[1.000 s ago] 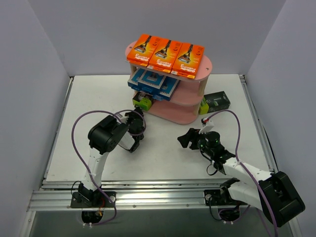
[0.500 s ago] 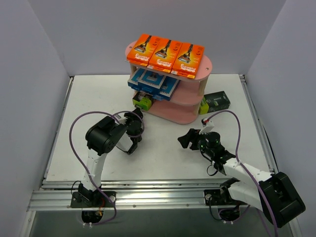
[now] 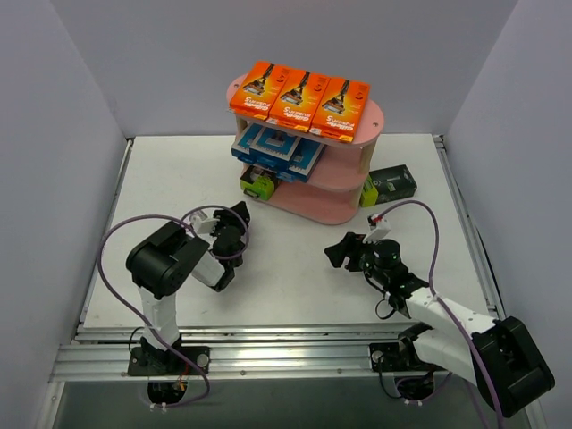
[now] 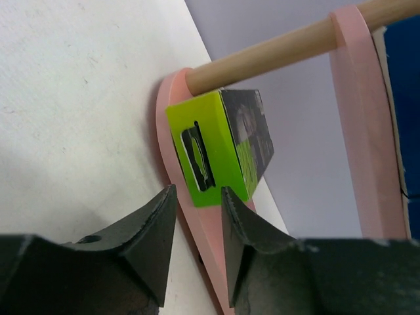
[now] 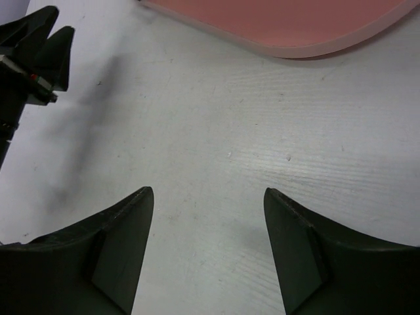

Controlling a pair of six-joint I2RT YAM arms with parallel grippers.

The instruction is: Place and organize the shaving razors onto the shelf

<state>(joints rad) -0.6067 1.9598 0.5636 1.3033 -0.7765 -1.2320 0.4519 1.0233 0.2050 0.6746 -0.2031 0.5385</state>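
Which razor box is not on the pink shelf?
The black and lime-green pack lying on the table, just right of the shelf. The three orange packs, the blue packs and the other lime-green pack all sit on shelf boards.

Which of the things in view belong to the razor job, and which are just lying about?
Job:
- pink shelf
- three orange razor packs on top
- blue-and-white packs, middle tier
- black-and-lime pack, bottom tier
- second black-and-lime pack, on the table beside the shelf

Not the job:
- purple arm cables
- aluminium rail
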